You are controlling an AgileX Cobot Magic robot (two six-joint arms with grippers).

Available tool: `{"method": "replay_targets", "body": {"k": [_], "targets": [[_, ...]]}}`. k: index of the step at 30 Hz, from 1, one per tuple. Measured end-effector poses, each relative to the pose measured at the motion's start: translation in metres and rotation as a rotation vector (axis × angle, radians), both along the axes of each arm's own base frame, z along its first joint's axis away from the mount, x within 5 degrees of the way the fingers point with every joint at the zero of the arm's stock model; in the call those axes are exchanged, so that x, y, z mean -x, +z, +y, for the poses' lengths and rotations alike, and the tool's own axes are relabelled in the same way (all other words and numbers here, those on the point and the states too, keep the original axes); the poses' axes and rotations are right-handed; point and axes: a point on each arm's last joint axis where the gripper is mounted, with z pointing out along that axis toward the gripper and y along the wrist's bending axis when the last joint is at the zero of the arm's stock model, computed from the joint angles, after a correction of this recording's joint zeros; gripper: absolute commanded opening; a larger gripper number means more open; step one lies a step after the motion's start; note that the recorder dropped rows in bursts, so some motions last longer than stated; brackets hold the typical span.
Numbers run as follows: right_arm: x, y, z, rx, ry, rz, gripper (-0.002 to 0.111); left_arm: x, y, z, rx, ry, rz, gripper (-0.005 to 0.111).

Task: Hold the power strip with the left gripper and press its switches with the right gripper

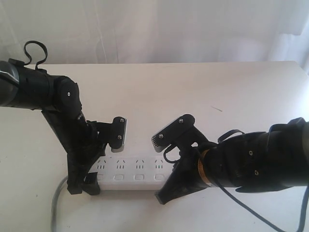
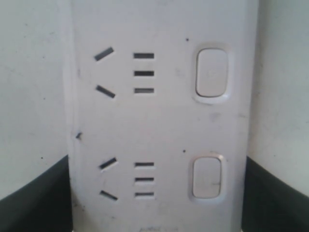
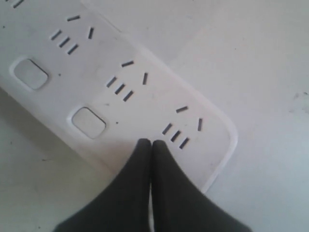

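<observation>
Black right tool [image 3: 150, 142], tips pressed together, touches the power strip [image 3: 120, 116] near its end; left tool [image 2: 157, 193] pinches its sides.

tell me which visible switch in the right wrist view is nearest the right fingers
The switch beside the second socket group from the rounded end of the power strip, just off the shut right fingers. The other switch lies a group farther away.

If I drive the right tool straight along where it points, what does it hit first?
The power strip, at its end section beside the last socket group. The shut right tool covers the spot where that group's switch should sit, so probably the switch; whether the tips touch is unclear.
</observation>
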Motion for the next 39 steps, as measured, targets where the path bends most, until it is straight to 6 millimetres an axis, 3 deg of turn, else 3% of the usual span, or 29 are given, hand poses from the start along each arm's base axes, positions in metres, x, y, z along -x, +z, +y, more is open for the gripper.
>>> {"method": "replay_targets", "body": {"k": [26, 39], "targets": [[0.005, -0.011, 0.001, -0.027, 0.038, 0.049, 0.000, 0.000, 0.000, 0.000, 0.000, 0.000, 0.000, 0.000], [0.005, -0.004, 0.001, -0.045, 0.040, 0.029, 0.000, 0.000, 0.000, 0.000, -0.001, -0.001, -0.001, 0.000]]}}
